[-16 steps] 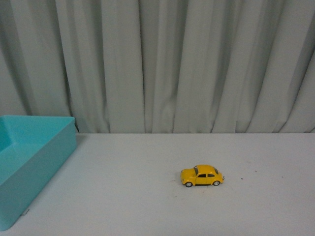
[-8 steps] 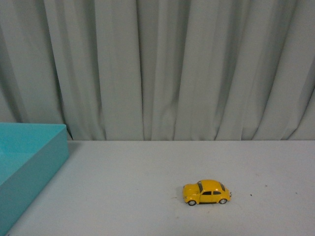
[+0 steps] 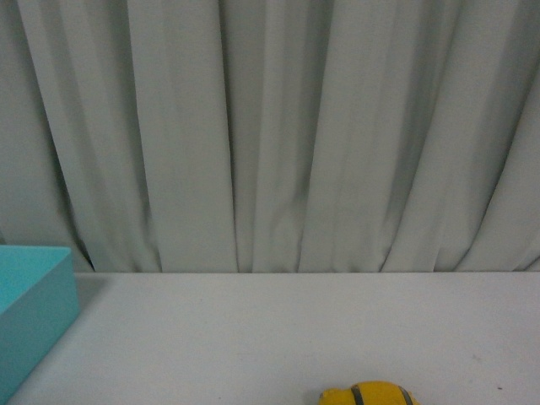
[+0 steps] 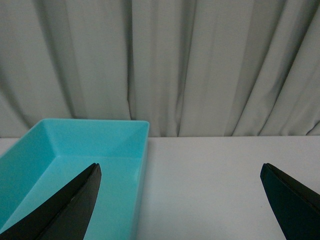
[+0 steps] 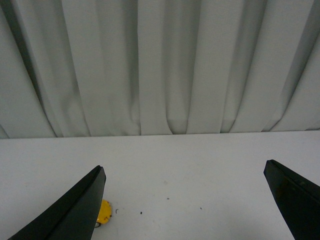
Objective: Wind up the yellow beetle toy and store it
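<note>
Yellow beetle lower now (beside right fingers)

Pleated grey curtain hangs behind white table.

yellow beetle toy cropped to its roof at bottom edge, teal box cut off left
</note>
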You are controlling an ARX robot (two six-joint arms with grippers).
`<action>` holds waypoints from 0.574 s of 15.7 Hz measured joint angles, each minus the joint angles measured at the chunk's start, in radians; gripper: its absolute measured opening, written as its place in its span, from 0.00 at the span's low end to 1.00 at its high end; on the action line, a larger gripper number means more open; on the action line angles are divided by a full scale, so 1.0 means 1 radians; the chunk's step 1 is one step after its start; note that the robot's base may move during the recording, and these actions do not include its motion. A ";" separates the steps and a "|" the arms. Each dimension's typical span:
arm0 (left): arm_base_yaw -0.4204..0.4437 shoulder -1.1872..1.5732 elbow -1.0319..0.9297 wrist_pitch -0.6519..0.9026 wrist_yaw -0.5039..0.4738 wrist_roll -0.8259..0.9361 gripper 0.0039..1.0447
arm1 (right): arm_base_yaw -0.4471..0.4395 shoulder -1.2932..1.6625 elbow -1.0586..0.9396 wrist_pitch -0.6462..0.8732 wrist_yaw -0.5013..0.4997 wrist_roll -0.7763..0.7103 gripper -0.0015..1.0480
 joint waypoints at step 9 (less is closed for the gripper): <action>0.000 0.000 0.000 0.000 0.000 0.000 0.94 | 0.000 0.000 0.000 0.002 0.000 0.000 0.94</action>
